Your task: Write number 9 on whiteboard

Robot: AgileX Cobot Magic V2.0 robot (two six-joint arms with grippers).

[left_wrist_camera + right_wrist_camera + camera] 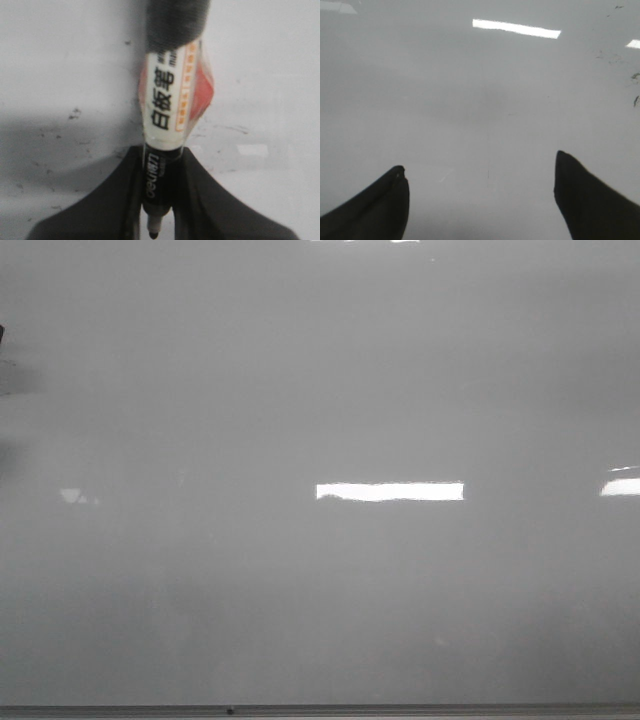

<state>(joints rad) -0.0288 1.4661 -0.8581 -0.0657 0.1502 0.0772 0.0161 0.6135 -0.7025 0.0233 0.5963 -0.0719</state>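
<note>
L tool [159,200] grips marker [167,107], tip beside fingers; whiteboard [320,390] unmarked.

The whiteboard [300,390] before me is a glossy pale grey, crossed by bright white rectangular reflections, with a thin darker grey strip along its near edge. The marker [167,105] in my left gripper [157,200] has a white label with black characters, an orange dotted band and a red patch, a black lower barrel with pale lettering, and a dark grey cap end. Both my grippers' fingers [590,200] are plain black. Small dark smudges fleck the board.
</note>
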